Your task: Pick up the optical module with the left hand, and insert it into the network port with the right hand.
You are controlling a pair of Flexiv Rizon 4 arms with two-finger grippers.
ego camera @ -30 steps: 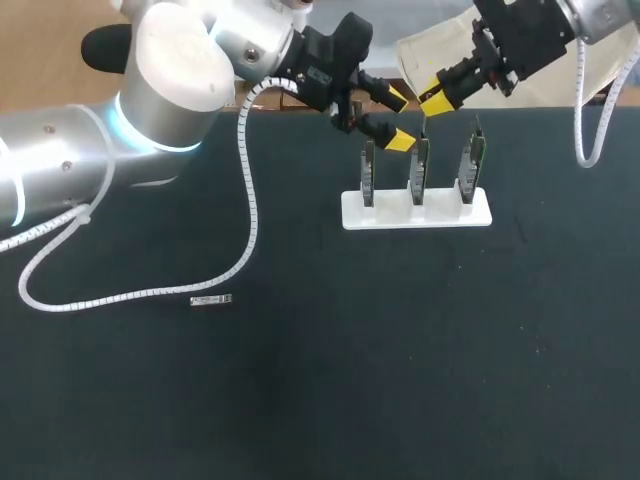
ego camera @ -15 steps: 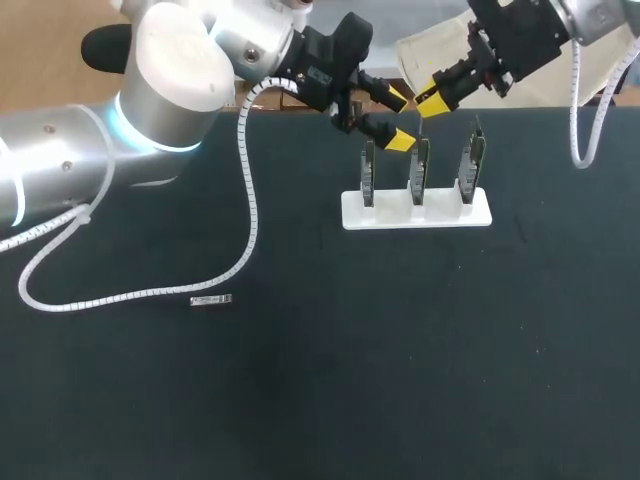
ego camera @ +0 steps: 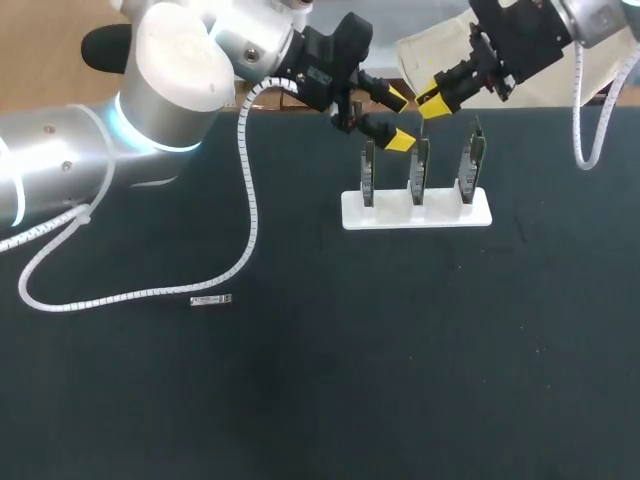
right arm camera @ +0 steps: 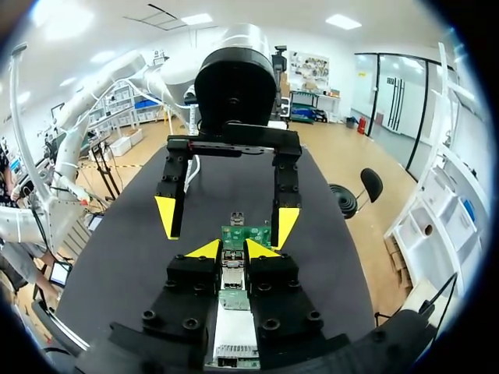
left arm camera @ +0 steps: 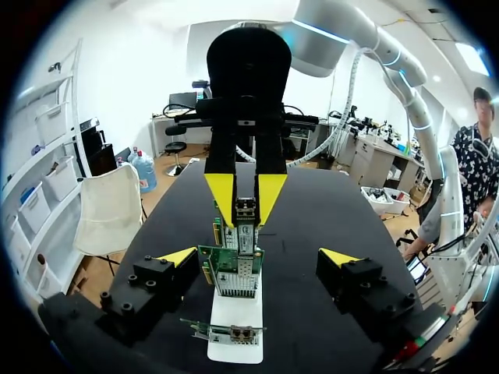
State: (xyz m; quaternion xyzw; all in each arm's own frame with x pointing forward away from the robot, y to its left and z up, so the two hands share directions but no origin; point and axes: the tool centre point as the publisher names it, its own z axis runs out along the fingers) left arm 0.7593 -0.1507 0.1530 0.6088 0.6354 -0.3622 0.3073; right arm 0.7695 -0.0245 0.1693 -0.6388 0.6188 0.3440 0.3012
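optical module [ego camera: 211, 299]: 2 | network card [ego camera: 420, 168]: 3 | white stand [ego camera: 450, 216]: 1 | gripper [ego camera: 398, 120]: 2

Green boards [ego camera: 420, 165], a white holder [ego camera: 416, 212], a black table [ego camera: 300, 390], yellow-tipped black fingers [ego camera: 399, 141] and a white coiled cable [ego camera: 250, 195].

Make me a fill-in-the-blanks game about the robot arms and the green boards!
1. The white stand holds ___ green boards.
2. The right gripper has its jaws ___ on the optical module.
3. The left gripper is beside the boards with its jaws ___.

Missing words: three; shut; open.
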